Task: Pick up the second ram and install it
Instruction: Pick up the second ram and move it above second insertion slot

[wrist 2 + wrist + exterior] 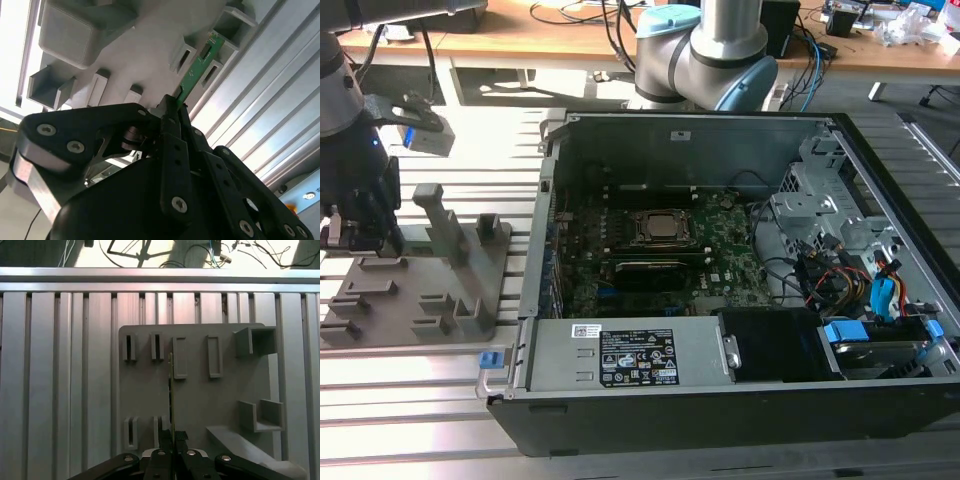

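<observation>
Ram stick - thin, green | pinched at one end between the gripper fingers | location - over the grey tray, on the exterior view's left of the open computer case

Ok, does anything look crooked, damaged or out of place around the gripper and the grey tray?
Nothing stands out. The gripper is shut on the second ram, which looks straight and whole in both wrist views. The grey holder tray lies flat on the slatted table, with nothing spilled.

Lab, slotted aluminium bench, cabled desk
</observation>
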`<state>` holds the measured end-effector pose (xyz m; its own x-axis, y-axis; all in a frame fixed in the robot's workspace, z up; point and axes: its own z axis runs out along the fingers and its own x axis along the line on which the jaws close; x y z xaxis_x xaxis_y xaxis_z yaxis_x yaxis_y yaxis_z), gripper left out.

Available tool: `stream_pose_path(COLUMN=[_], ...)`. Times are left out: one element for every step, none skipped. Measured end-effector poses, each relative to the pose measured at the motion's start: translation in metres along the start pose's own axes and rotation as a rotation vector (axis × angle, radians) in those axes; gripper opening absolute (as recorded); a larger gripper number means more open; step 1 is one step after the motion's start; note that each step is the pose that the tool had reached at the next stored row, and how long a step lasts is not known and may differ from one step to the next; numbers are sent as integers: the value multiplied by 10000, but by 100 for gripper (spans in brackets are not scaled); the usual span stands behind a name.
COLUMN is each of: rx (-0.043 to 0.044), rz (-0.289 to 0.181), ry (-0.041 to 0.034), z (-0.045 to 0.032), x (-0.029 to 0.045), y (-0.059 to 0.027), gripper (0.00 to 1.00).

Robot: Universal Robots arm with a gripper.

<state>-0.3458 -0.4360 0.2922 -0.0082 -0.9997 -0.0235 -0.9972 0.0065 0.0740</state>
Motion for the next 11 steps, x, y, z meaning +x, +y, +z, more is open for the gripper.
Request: stream_pose_path(rx=[2, 0, 2, 10, 18, 21, 23, 24, 25, 26, 25], rz=[-11, -14, -15, -10, -1, 3, 1, -3, -8, -11, -14], ry=[-164, -211, -211, -172, -3, 130, 236, 274, 290, 296, 297], z=[10, 7, -10, -49, -97, -131, -201, -251, -297, -376, -490], x=[-7, -15, -15, -17, -18, -19, -20, -21, -22, -24, -27], y=[0, 0, 1, 5, 8, 11, 17, 20, 23, 29, 38], gripper=[14, 14, 14, 14, 14, 14, 14, 14, 14, 14, 14])
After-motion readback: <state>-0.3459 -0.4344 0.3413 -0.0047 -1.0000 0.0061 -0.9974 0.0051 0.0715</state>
